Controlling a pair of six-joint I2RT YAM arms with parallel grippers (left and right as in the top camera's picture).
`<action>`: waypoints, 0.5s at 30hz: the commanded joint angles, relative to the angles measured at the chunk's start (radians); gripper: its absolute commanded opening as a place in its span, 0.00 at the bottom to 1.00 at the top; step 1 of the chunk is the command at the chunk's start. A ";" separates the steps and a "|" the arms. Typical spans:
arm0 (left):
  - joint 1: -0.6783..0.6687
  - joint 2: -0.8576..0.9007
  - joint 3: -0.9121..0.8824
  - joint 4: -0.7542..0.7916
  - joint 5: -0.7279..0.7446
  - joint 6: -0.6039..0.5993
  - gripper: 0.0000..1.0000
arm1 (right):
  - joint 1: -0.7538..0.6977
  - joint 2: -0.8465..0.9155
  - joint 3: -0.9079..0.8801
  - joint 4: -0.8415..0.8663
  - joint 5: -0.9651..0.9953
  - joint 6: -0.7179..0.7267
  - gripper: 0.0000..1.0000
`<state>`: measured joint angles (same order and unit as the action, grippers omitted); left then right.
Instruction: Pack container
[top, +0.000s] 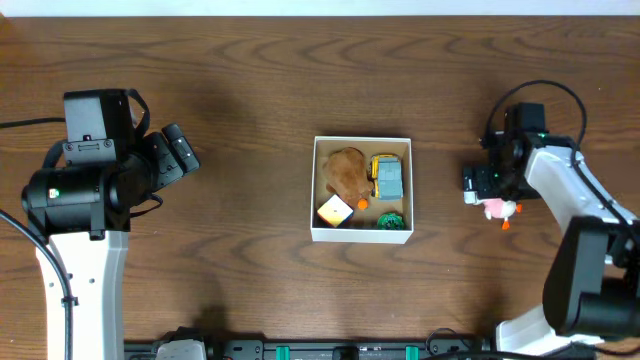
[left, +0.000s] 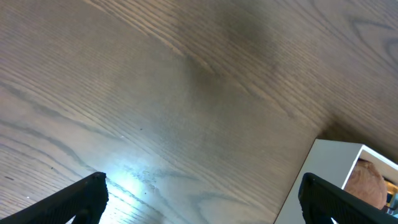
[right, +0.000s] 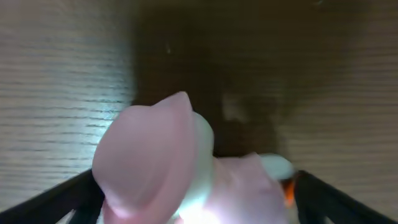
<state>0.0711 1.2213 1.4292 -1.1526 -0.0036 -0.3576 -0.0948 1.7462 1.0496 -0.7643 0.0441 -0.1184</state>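
Right claw (top: 489, 196): jaws set wide, straddling a pink toy (top: 497, 208) on the table (top: 250, 90), to the right of the box and well apart from it.
Right claw, wrist view (right: 196, 186): one dark finger (right: 78, 194) shows at the lower left and the other at the lower right. The pink toy (right: 158, 158) fills nearly all the gap between them. It is too blurred to tell whether either finger touches it.
Pink toy: soft pink with a paler white part and a small orange bit at its right side. It is very close to the lens and out of focus.
Left claw (top: 178, 150): held over bare wood at the left of the table, far from the box, pointing towards the middle.
Left claw, wrist view (left: 202, 196): jaws spread wide, with nothing between them. One dark finger (left: 78, 200) sits in each lower corner, and wood grain lies under the left one and the box's corner under the right.
Box (top: 362, 234): small, square and shallow, white outside and tan inside. It sits open near the middle of the table, between the two arms.
Box, left wrist view (left: 320, 174): one white corner shows at the lower right edge.
Inside the box: a brown plush (top: 346, 172) at the upper left and a yellow and grey toy (top: 387, 177) just beside it at the upper right. A white and yellow cube (top: 335, 210) is at the lower left, a green toy (top: 391, 220) at the lower right, and a small orange piece (top: 362, 204) between them.
Table: dark brown wood with strong grain.
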 joint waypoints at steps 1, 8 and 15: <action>0.005 0.000 0.002 -0.002 -0.004 -0.011 0.98 | -0.004 0.046 -0.002 0.003 0.008 0.026 0.85; 0.005 0.000 0.002 -0.002 -0.005 -0.011 0.98 | -0.003 0.058 -0.002 0.010 0.007 0.065 0.33; 0.005 0.000 0.002 -0.002 -0.005 -0.011 0.98 | 0.000 0.043 0.054 -0.051 0.007 0.126 0.11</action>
<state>0.0711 1.2213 1.4292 -1.1526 -0.0036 -0.3630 -0.0948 1.7802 1.0813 -0.7876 0.0444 -0.0372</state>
